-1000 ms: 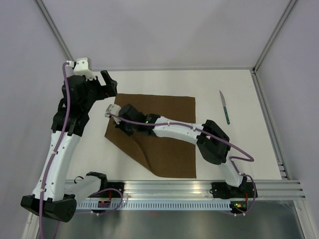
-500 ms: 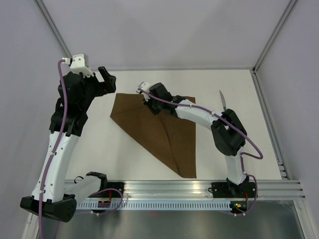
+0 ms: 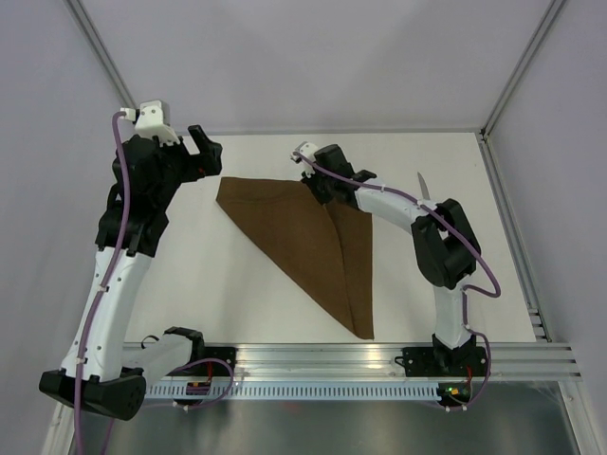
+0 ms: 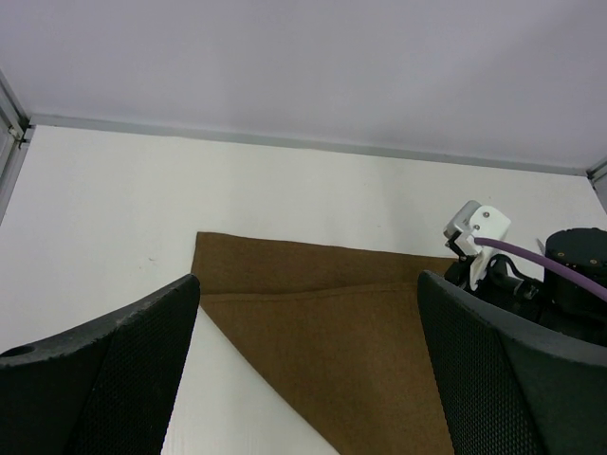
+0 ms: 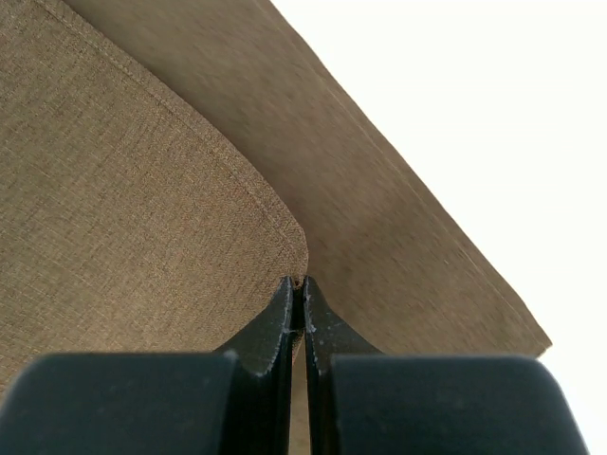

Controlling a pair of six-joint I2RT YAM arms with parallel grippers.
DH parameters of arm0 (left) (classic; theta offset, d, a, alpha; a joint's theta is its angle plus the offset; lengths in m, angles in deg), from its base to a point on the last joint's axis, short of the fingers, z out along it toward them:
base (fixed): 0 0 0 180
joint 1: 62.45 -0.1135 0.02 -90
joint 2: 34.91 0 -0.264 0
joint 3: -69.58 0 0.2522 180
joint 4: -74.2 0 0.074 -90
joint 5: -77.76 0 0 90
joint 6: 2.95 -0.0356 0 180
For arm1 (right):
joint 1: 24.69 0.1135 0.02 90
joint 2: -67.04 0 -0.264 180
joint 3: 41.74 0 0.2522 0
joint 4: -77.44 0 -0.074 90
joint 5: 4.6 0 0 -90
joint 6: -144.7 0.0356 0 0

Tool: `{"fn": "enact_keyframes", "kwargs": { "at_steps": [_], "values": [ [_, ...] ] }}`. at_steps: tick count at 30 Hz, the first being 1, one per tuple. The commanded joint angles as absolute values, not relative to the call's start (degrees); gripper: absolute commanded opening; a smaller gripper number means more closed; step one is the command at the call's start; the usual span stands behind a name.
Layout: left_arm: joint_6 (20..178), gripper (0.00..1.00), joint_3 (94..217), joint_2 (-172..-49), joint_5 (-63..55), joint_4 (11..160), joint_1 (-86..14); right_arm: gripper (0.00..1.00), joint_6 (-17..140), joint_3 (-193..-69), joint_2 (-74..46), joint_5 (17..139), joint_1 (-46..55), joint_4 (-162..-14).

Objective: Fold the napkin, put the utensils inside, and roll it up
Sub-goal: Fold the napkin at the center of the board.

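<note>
A: White table (image 3: pixel 237 303) carries what?
B: Brown napkin (image 3: pixel 303 237) mid-table, folded diagonally; the right gripper (image 5: pixel 302 301) is pinched tight on its far edge.
A: And the left gripper (image 3: pixel 211 156)?
B: Fingers wide apart, empty, at the napkin's far left.
A: And the knife (image 3: pixel 420 183)?
B: 1, far right, partly behind the right arm.

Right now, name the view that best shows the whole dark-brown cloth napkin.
Top external: the dark-brown cloth napkin lies whole there, folded over diagonally, one corner hidden under the right tool. Left wrist shows only its far left part; right wrist shows only the hemmed corner pinched in that tool and part of the layer beneath.
</note>
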State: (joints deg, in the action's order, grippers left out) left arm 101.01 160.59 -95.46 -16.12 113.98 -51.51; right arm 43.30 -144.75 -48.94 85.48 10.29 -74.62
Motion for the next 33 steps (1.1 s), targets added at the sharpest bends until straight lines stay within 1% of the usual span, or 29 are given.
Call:
{"fn": "enact_keyframes", "kwargs": {
  "at_steps": [1, 15, 33],
  "values": [
    [101.7, 1.00, 163.1, -95.8, -14.8, 112.0, -51.6, 0.00, 42.6, -144.0, -46.2, 86.7, 8.1, -75.9],
    [101.6, 1.00, 163.1, -97.9, -14.2, 111.4, -51.6, 0.01, 42.7, -142.4, -45.5, 85.6, 1.1, -76.8],
    [101.6, 1.00, 163.2, -99.9, -13.5, 110.8, -51.6, 0.01, 41.5, -144.4, -49.4, 86.5, -1.8, -77.5]
  ]
}}
